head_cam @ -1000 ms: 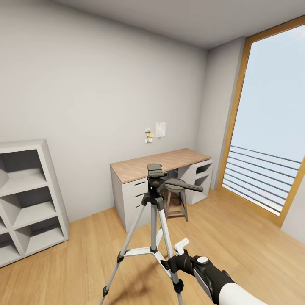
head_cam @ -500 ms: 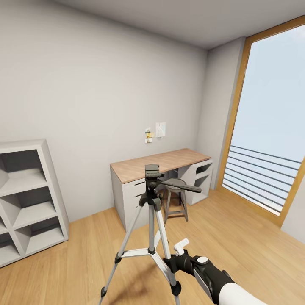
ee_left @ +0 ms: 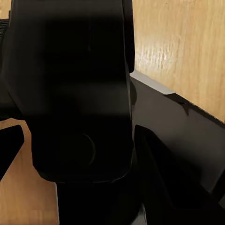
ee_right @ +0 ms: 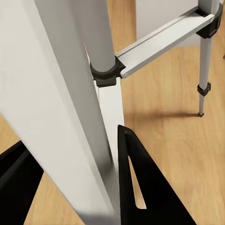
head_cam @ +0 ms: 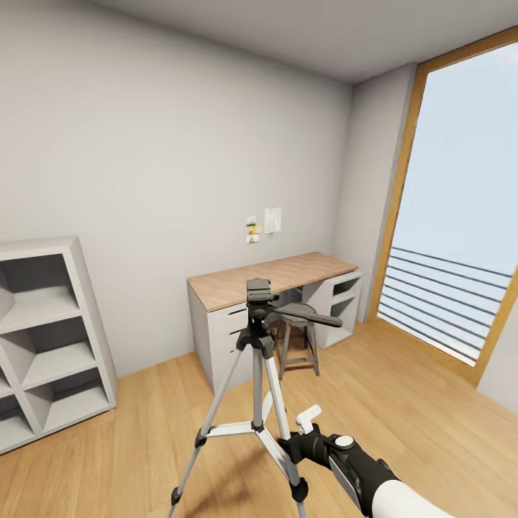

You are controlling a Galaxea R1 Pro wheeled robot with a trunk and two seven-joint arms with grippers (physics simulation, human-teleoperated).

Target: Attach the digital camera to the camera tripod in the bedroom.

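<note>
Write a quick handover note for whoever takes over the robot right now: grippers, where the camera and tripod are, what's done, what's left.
Right gripper: at a lower leg of the camera tripod, the leg between its fingers; firm grip unclear.
Left gripper: its wrist view shows a dark blocky object close up, possibly the digital camera; grip uncertain.
Tripod stands on the wood floor before the desk; its head is bare.
Left: mount the camera on the head.

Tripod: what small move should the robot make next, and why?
Probably lift the black camera in the left claw toward the head of the tripod: its top plate looks bare, and the right claw grips a leg, steadying it.
</note>
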